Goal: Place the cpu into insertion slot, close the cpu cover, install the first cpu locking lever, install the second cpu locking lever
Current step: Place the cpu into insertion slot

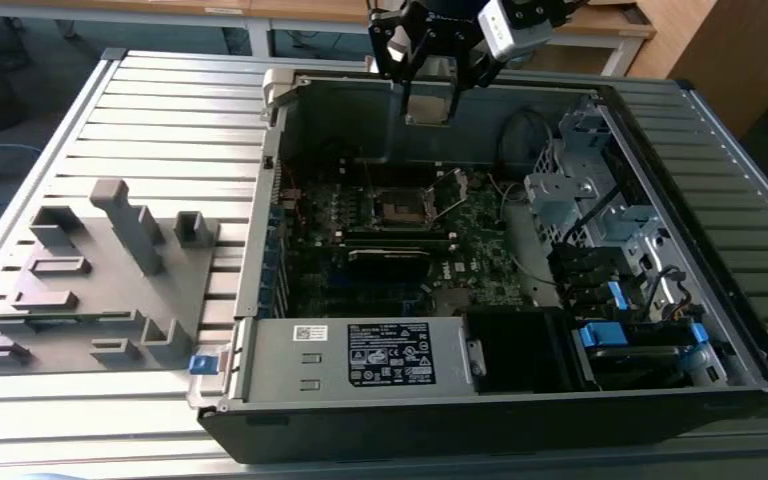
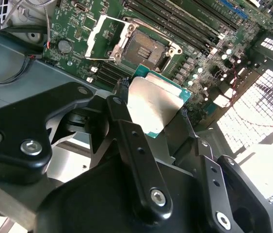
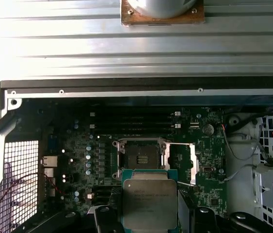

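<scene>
The black two-fingered gripper [image 2: 153, 108] is clamping the flat, square, silver-topped cpu [image 3: 149, 201], hovering clear of the uncovered dark-centred square insertion slot [image 3: 138, 158].

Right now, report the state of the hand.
Hand: closed on the cpu, which is not yet in the insertion slot.

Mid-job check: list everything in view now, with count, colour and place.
table: one, ribbed silver metal, under everything.
fixture: one, grey, on table, exterior view's left.
case: one, grey and black, open, on table.
board: one, green, inside case.
slot: one, dark centre, silvery frame, on board, empty.
cover: one, silvery, swung open beside slot.
label: one, white and black, on grey box in case.
cpu: one, silver-grey top, held above board.
pincer: one, black, shut on cpu.
</scene>
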Action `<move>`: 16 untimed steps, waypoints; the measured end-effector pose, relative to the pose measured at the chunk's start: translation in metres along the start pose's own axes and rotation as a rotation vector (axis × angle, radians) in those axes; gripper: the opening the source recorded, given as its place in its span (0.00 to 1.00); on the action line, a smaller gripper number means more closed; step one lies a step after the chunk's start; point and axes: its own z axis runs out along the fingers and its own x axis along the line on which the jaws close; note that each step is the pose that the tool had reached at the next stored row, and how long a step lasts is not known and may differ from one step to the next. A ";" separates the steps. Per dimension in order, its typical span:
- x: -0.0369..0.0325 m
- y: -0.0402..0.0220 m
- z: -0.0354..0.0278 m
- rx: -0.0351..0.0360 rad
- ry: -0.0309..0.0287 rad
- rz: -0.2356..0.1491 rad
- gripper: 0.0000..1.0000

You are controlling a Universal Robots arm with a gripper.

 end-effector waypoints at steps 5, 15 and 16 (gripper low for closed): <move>0.0000 -0.0001 0.0010 0.0000 0.0000 0.000 0.54; 0.0000 -0.0002 0.0021 0.0001 0.0001 0.000 0.54; 0.0000 -0.0002 0.0021 0.0000 0.0000 0.000 0.54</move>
